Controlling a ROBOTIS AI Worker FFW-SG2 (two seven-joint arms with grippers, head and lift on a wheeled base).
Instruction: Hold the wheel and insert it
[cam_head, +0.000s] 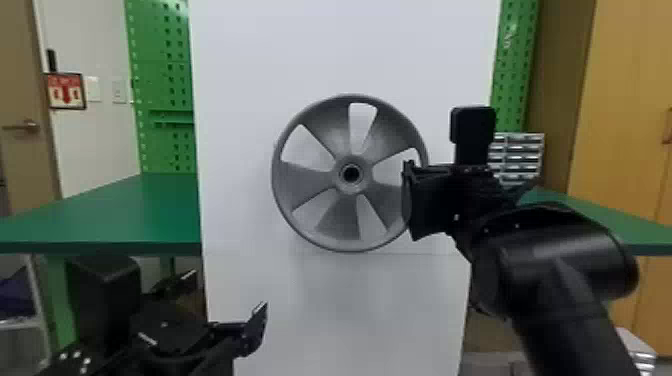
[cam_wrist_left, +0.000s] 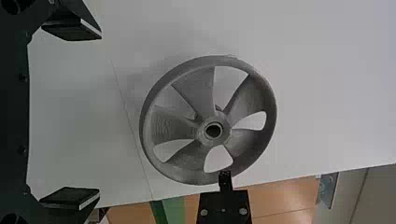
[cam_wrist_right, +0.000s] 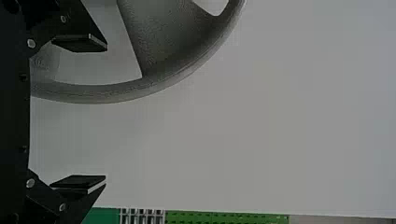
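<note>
The five-spoke wheel (cam_head: 305, 180) stands upright before the white panel (cam_head: 240, 75), midway between its side edges. Left gripper (cam_wrist_left: 99, 114) and right gripper (cam_wrist_right: 106, 112) are spread wide. To insert, press evenly at the hub (cam_head: 352, 188); pushing the rim (cam_head: 352, 247) alone may tilt it.

The right arm (cam_head: 560, 265) rises from the lower right of the head view, its right gripper (cam_head: 409, 200) right of centre, fingers parted; the left gripper (cam_head: 229, 289), lower left, gapes wide.

The right arm (cam_head: 590, 340) is black with a fat, rounded barrel (cam_head: 560, 257) (rather glossy); the fingers (cam_wrist_right: 88, 203) carry flat, pale-edged pads (cam_wrist_right: 77, 181) and silvery screws (cam_wrist_right: 62, 206).
</note>
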